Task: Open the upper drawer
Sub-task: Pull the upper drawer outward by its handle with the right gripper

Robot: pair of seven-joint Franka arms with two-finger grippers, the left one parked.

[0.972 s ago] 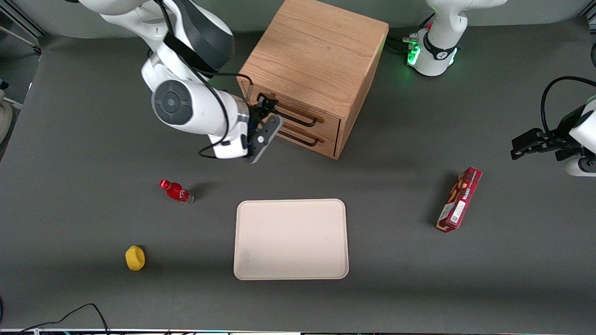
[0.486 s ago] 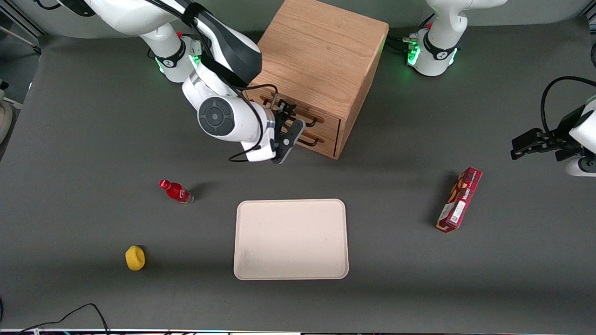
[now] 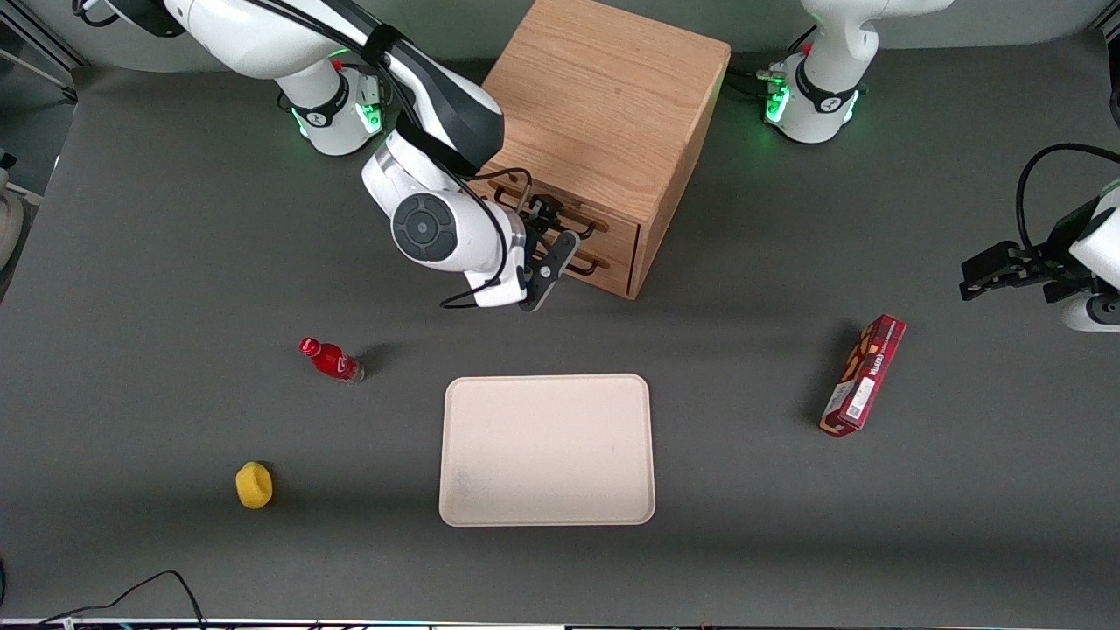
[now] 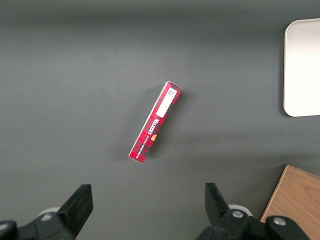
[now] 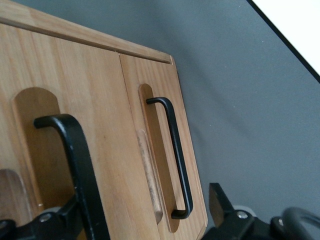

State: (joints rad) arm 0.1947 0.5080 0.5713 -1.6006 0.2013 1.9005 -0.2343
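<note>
The tool [image 3: 549, 229], fingers spread and holding nothing, sits in front of the shut upper drawer [image 3: 612, 229], straddling its handle [image 5: 75, 165]; the cream tray [image 3: 547, 451] lies nearer the camera on the counter [image 3: 175, 262].

The front camera looks down from high up on the whole bench [image 3: 175, 262]. My wrist camera sits very close to the cabinet [image 5: 100, 150], right by my pincer [image 3: 553, 229]. Both see its drawer handles.
</note>
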